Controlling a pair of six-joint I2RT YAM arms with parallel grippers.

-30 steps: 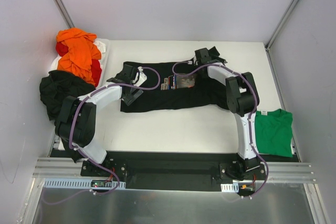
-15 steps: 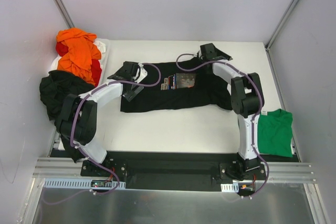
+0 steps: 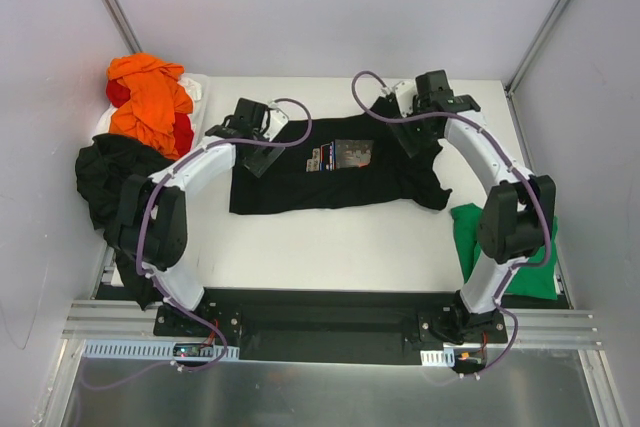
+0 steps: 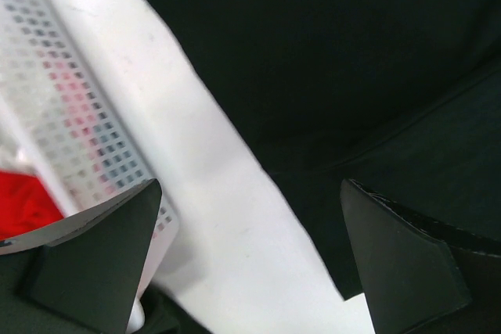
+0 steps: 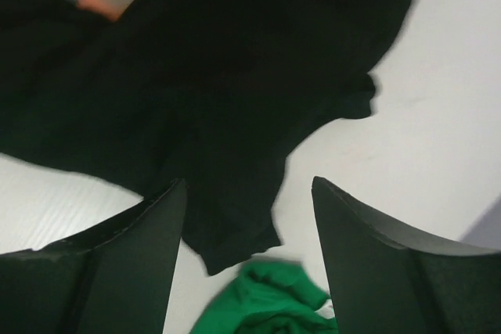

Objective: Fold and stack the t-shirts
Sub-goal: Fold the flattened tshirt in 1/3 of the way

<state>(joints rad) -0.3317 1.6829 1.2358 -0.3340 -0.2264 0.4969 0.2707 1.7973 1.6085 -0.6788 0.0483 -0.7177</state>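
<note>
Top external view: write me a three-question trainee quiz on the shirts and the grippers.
1. True or false: the black cloth t-shirt with a small rectangular chest print lies spread out on the white table.
2. Where is the bright green cloth t-shirt? A: on the table's right side, by the right arm. B: in the basket with the orange shirt. C: on top of the spread black shirt.
3. Fill in: the wrist views show the left gripper and the right gripper both ____, with nothing between their fingers.
Key: 1 true; 2 A; 3 open.
</note>
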